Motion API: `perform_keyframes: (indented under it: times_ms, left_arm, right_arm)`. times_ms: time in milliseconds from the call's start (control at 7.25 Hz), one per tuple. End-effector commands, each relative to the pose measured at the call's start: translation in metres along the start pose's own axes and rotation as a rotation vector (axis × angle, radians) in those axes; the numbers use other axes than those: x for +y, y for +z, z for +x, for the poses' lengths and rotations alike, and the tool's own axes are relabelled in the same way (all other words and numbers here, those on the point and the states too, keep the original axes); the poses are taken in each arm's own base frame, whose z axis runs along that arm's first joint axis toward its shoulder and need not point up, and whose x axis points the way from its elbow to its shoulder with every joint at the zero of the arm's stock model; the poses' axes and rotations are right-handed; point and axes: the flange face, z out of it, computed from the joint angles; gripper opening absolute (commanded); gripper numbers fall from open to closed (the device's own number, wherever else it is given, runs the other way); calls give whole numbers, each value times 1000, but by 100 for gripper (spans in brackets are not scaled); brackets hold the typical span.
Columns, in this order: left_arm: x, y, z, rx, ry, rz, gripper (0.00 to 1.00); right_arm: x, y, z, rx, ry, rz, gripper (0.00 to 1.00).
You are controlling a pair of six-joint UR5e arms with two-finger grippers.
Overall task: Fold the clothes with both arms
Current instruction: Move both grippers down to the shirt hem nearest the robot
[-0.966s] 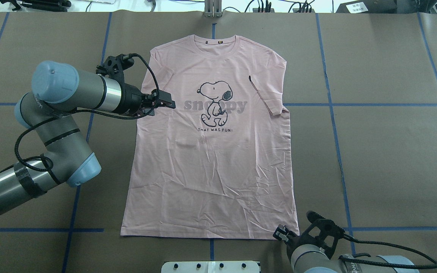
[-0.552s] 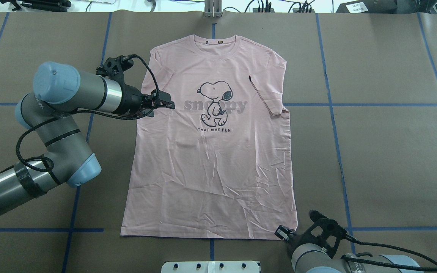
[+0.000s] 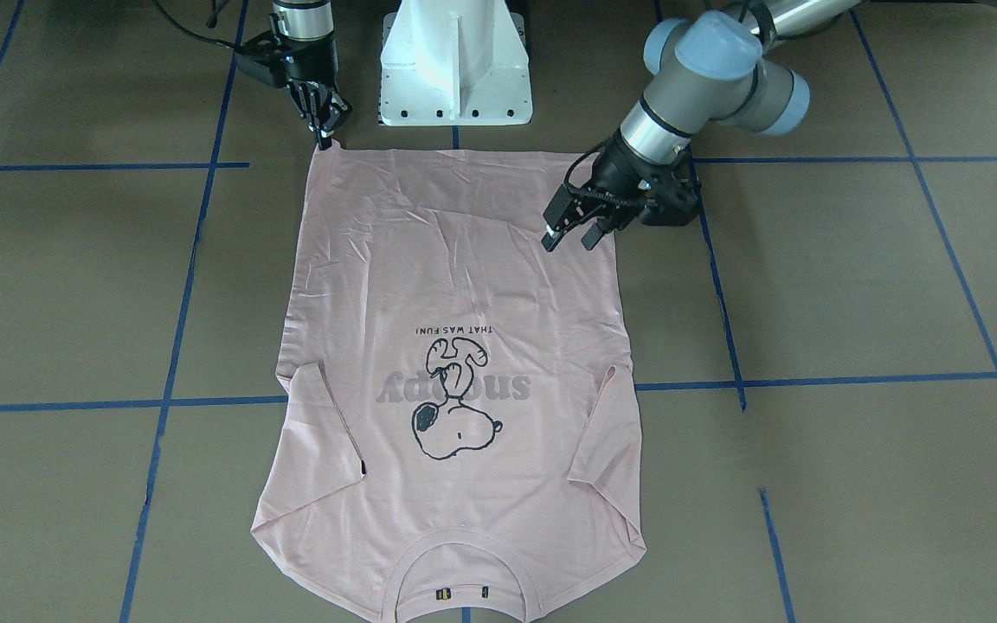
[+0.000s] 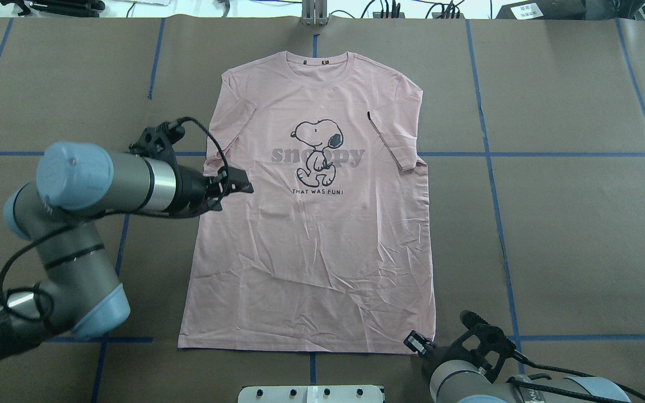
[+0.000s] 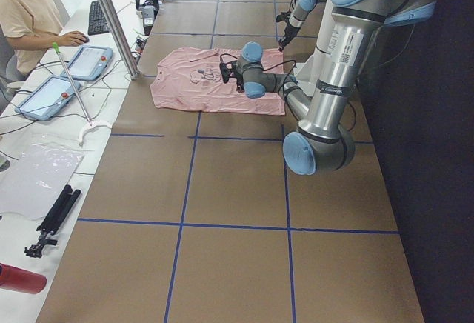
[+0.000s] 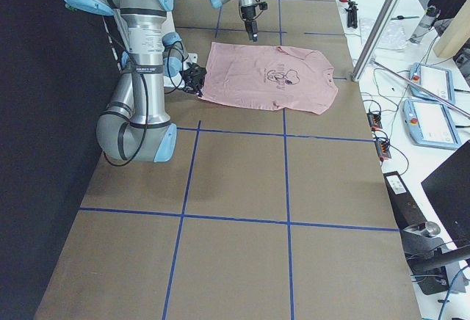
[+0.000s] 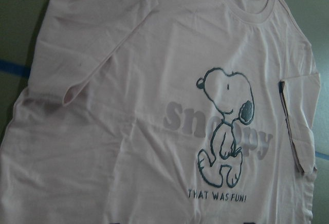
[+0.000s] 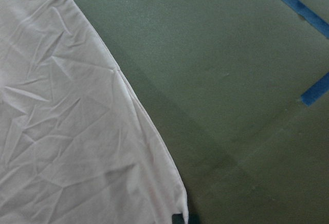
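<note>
My right wrist view cuts off my fingers just below the hem corner of the T-shirt (image 4: 311,252). Seen from across the table, my right gripper (image 3: 324,138) is pinched shut on that corner. My left gripper (image 3: 569,234) hangs spread open and empty over the shirt's left edge. The shirt lies flat, print up, on the brown table (image 4: 569,224), which stretches wide on either side and is crossed by blue tape lines (image 4: 485,140).

Pink T-shirt (image 4: 311,252): I count one.
Robot arms: two, left arm (image 4: 132,182), right arm (image 4: 465,386).
Tools: two, left tool (image 3: 569,239), right tool (image 3: 324,134).
</note>
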Motion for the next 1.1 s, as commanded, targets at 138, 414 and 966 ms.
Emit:
perform_keyframes:
  times_ms: [138,414,966]
  left_arm:
    - [105,11,-76,-210,-73,2,78]
    - [124,17,-95,-251,-110,-19,76]
    - [124,21,-108,-312,-112,-3,74]
  right_arm:
    - [0,-5,-3,19,22,-40,0]
    - [0,-6,-5,13,25,-42,0]
    - [-3,-11,-8,3,34,-48,0]
